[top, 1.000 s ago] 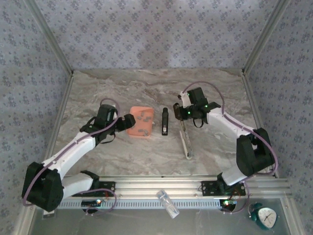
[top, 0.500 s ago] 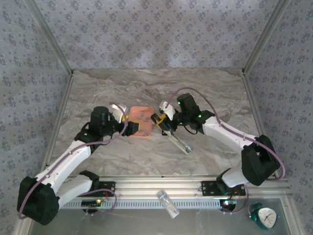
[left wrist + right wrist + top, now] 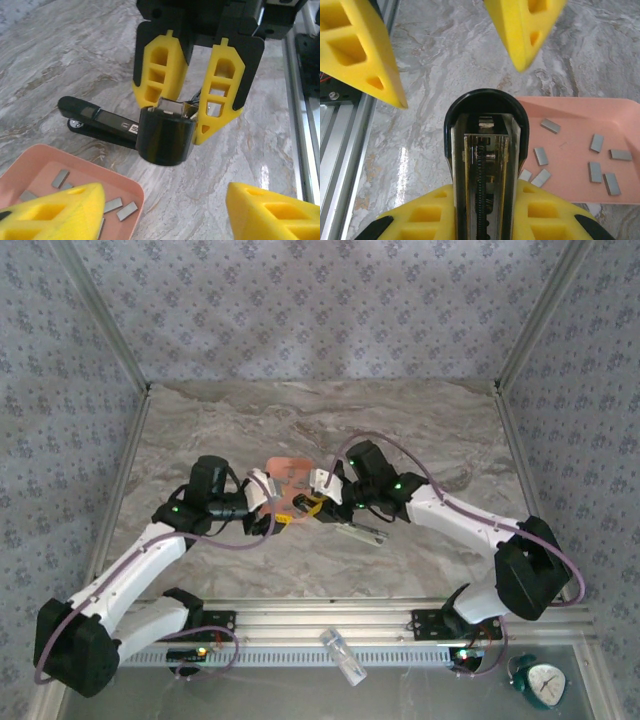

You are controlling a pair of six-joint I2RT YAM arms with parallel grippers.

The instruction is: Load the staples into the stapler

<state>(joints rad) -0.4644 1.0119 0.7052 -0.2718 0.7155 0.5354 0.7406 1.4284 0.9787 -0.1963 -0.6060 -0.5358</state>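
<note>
From above, the right gripper (image 3: pixel 318 503) and the left gripper (image 3: pixel 268 502) sit nose to nose, just in front of the pink tray (image 3: pixel 292 468). In the left wrist view, the left fingers (image 3: pixel 55 212) stand wide apart and hold nothing. In the right wrist view, the right gripper squeezes the open stapler (image 3: pixel 482 150) tight. The staples (image 3: pixel 596 142) lie loose in the tray beside it.

Left wrist: tray (image 3: pixel 75 160) is cropped at the bottom-left, some staples (image 3: pixel 127 210) in it are masked by the left pincer (image 3: pixel 165 215). Right wrist: stapler (image 3: pixel 485 150) rear, beside tray, is cropped. Top: tray is half covered by left and right pincer (image 3: pixel 310 506), staples unresolved.
</note>
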